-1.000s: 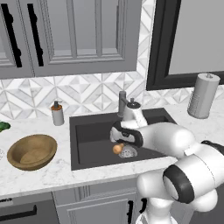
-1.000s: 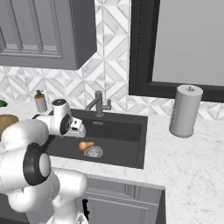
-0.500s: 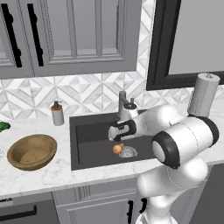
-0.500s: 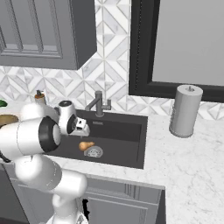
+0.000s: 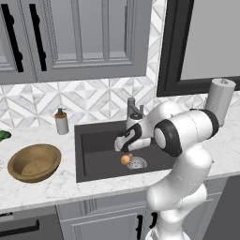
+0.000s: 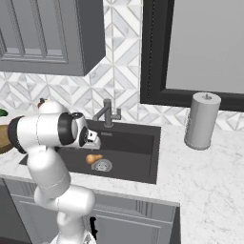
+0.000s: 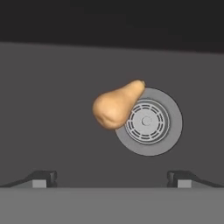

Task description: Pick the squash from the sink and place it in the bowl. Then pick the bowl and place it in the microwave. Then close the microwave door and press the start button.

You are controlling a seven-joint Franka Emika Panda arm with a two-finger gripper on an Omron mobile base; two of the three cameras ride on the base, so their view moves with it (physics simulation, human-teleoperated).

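Observation:
The squash (image 5: 125,159) lies on the floor of the dark sink (image 5: 96,151), its narrow end resting on the round steel drain (image 7: 151,122). In the hand view the squash (image 7: 116,107) sits just above centre. My gripper (image 5: 121,146) hangs open over the basin, a little above the squash and not touching it. Its two fingertips (image 7: 42,178) stand wide apart with nothing between them. The wooden bowl (image 5: 34,162) stands empty on the counter left of the sink. From the right base view, the squash (image 6: 93,158) lies just below the hand (image 6: 93,142). The microwave is out of view.
A grey faucet (image 5: 134,109) rises behind the sink, close to the arm. A soap dispenser (image 5: 61,122) stands at the back left. A paper towel roll (image 5: 220,96) is on the counter at the right. Something green (image 5: 3,136) lies at the far left edge.
The arm's elbow has swung up and around while the hand stayed over the sink near the squash. The squash and bowl have not moved. The jaws stay open.

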